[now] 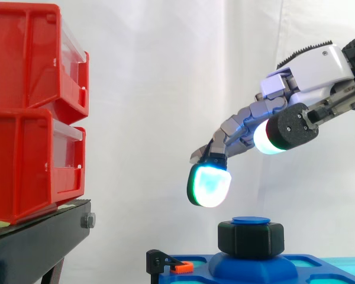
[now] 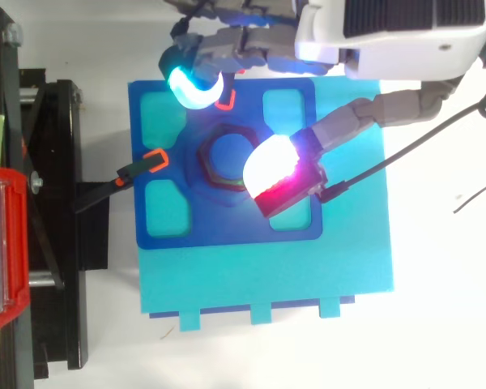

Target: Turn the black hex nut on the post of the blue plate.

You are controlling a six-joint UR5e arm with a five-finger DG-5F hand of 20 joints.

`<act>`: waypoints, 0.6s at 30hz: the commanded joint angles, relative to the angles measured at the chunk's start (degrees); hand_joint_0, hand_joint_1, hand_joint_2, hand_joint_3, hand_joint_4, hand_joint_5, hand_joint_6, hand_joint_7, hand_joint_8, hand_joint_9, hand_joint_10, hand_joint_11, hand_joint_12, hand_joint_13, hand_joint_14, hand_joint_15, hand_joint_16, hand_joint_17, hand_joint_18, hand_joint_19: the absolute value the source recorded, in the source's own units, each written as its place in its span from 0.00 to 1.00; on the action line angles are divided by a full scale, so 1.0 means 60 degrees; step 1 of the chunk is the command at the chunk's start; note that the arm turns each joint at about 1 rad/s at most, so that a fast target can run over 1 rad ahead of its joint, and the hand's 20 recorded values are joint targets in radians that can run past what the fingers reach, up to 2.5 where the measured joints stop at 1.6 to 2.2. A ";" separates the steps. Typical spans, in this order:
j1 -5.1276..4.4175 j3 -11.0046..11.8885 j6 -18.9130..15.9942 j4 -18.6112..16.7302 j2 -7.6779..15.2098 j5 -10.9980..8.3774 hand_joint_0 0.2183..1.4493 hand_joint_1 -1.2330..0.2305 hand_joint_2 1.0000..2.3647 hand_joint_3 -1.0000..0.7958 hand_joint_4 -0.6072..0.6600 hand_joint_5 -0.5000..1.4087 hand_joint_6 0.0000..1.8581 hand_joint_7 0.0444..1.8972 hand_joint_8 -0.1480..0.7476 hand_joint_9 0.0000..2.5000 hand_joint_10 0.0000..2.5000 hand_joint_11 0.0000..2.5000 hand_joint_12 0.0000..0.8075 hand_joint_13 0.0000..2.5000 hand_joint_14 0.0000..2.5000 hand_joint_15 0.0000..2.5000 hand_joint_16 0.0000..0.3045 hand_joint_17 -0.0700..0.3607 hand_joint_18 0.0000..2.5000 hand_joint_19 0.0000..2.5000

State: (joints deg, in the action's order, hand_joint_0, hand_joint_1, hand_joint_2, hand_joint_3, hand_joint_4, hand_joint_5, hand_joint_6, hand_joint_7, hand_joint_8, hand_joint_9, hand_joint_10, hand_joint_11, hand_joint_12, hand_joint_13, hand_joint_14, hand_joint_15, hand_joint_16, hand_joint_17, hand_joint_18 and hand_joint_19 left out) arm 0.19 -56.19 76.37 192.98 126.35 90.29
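White-shelled hand (image 1: 312, 70) — grey segmented fingers (image 1: 239, 127), thick glowing pads (image 1: 210, 184) in cyan-green, white, red.

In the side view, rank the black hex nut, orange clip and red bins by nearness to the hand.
1. Black hex nut, just below the hand.
2. Orange clip, lower left of the nut.
3. Red bins, far left.

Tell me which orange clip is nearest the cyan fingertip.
The upper clip in the top view, right beside the cyan pad; the left clip sits farther off.
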 commanded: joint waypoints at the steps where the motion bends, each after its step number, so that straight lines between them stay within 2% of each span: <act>1: -0.0134 0.0005 -0.0014 -0.0406 0.0006 -0.0034 0.18 0.66 0.00 0.28 0.66 0.17 0.27 0.36 0.40 0.05 0.00 0.00 0.44 0.00 0.00 0.00 0.20 0.49 0.00 0.00; 6: -0.0368 0.0005 -0.0014 -0.0596 0.0006 -0.0166 0.18 0.66 0.00 0.28 0.66 0.17 0.27 0.36 0.40 0.05 0.00 0.00 0.44 0.00 0.00 0.00 0.20 0.49 0.00 0.00; 8: -0.0500 0.0005 -0.0014 -0.0640 -0.0009 -0.0254 0.18 0.66 0.00 0.28 0.66 0.17 0.27 0.36 0.40 0.05 0.00 0.00 0.44 0.00 0.00 0.00 0.20 0.49 0.00 0.00; 9: -0.0646 0.0005 -0.0014 -0.0640 0.0006 -0.0342 0.18 0.66 0.00 0.28 0.66 0.17 0.27 0.36 0.41 0.05 0.00 0.00 0.44 0.00 0.00 0.00 0.20 0.49 0.00 0.00; 11: -0.0778 0.0005 -0.0043 -0.0640 0.0006 -0.0400 0.18 0.66 0.00 0.28 0.66 0.17 0.27 0.36 0.41 0.05 0.00 0.00 0.44 0.00 0.00 0.00 0.20 0.49 0.00 0.00; 14: -0.0925 0.0005 -0.0116 -0.0640 0.0006 -0.0488 0.18 0.66 0.00 0.28 0.66 0.17 0.27 0.36 0.41 0.06 0.00 0.00 0.44 0.00 0.00 0.00 0.20 0.49 0.00 0.00; 16: -0.0954 0.0005 -0.0131 -0.0640 0.0006 -0.0503 0.18 0.66 0.00 0.28 0.66 0.17 0.27 0.36 0.41 0.06 0.00 0.00 0.44 0.00 0.00 0.00 0.20 0.49 0.00 0.00; 18: -0.1071 -0.0010 -0.0204 -0.0626 0.0006 -0.0664 0.18 0.66 0.00 0.28 0.66 0.17 0.27 0.36 0.41 0.06 0.00 0.00 0.44 0.00 0.00 0.00 0.20 0.49 0.00 0.00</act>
State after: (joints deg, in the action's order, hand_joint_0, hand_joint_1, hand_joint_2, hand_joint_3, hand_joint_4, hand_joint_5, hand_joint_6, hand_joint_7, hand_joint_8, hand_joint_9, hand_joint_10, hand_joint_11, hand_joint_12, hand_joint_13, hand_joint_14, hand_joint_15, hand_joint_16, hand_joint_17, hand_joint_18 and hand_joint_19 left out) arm -5.37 -56.19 75.61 189.16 126.38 87.25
